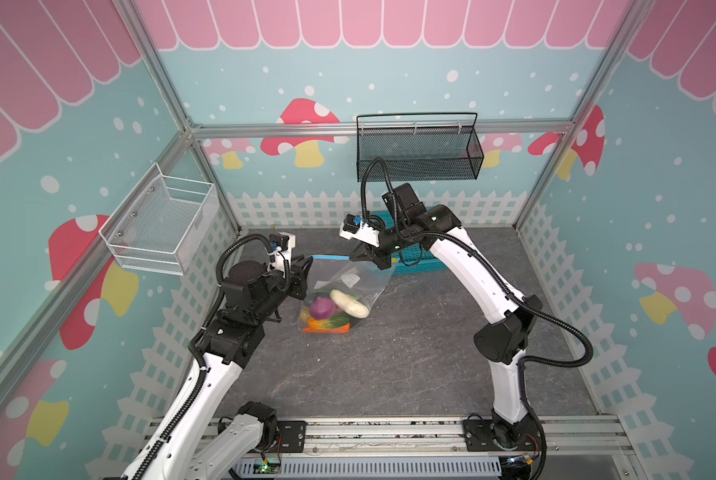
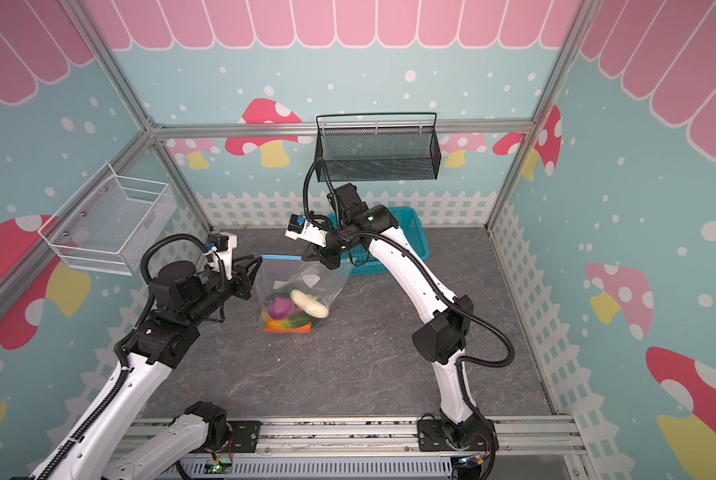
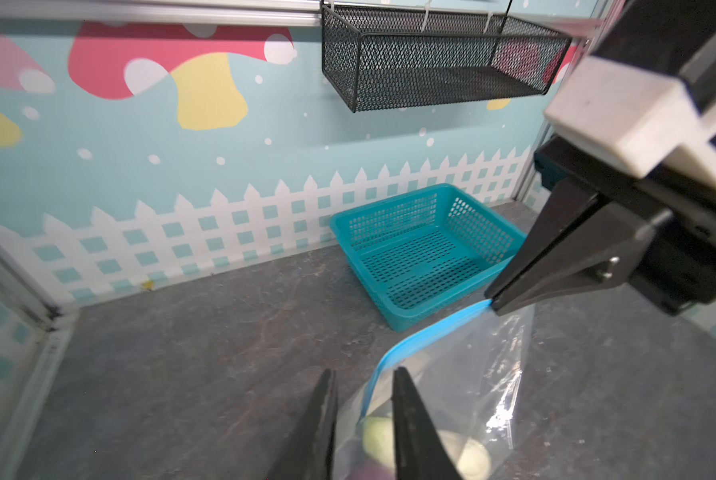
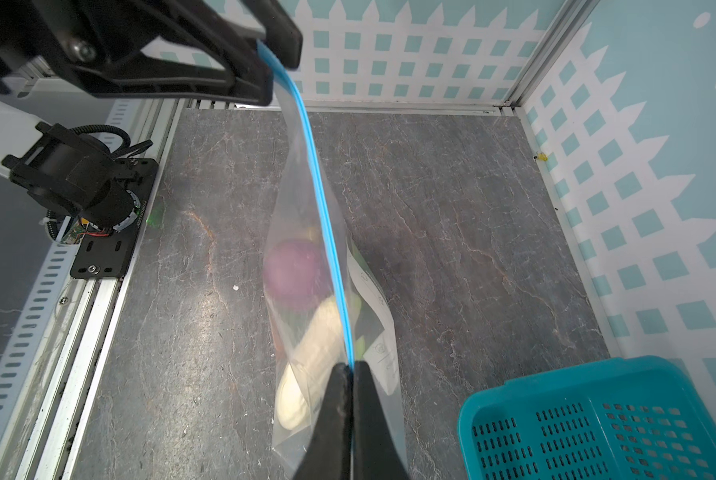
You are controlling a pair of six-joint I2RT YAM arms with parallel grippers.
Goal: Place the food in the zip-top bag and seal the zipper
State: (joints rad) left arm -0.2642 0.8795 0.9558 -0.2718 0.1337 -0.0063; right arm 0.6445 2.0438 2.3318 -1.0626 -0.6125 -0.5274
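zipper point(image 4: 324, 212) pinched in right claw point(image 4: 352, 368), left claw point(image 4: 275, 68) parted around its far end

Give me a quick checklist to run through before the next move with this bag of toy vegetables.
1. All food in the bag: ok; onion, radish and the rest lie at its bottom.
2. No food in the basket: ok.
3. Is the right gripper shut on the zipper: ok.
4. Is the left gripper gripping the zipper: not ok; its jaws stand apart at the strip's other end.
5. Is the zipper sealed along its whole length: cannot tell.
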